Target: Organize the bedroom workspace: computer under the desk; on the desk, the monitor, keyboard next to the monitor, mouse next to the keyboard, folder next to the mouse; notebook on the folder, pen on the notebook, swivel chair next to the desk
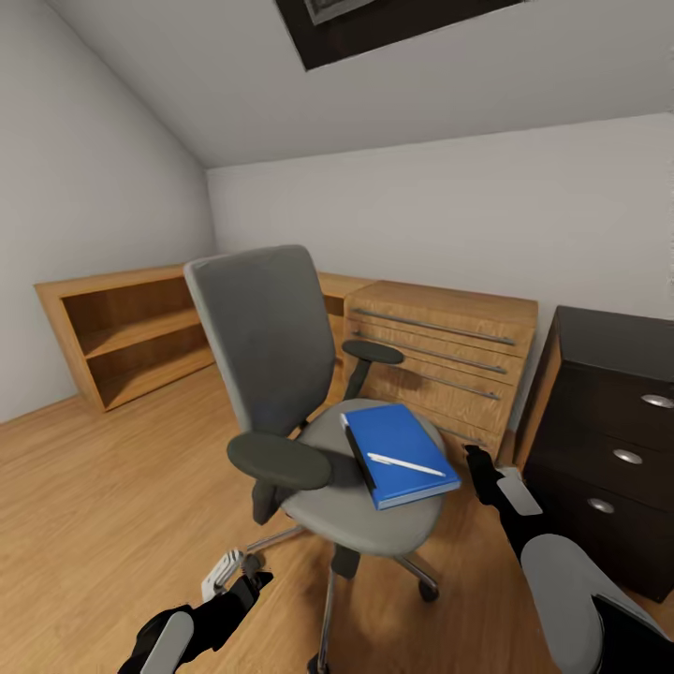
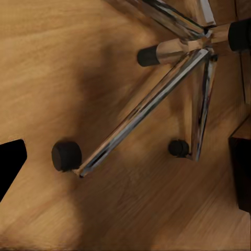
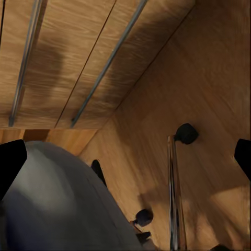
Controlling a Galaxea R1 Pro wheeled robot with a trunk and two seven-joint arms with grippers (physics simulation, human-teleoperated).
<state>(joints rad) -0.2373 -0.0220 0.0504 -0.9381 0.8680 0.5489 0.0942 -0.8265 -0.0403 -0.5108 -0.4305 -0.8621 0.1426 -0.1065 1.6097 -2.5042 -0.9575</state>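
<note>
Head view: swivel chair (image 1: 309, 421) stands on the wood floor (image 1: 103, 496). Folder (image 1: 398, 454) lies flat on its seat, carrying the pen (image 1: 404, 464), with the dark notebook (image 1: 358, 456) along its near-left edge. Left pincer (image 1: 245, 575) and right pincer (image 1: 479, 463) hold nothing; jaw spacing cannot be determined.
</note>
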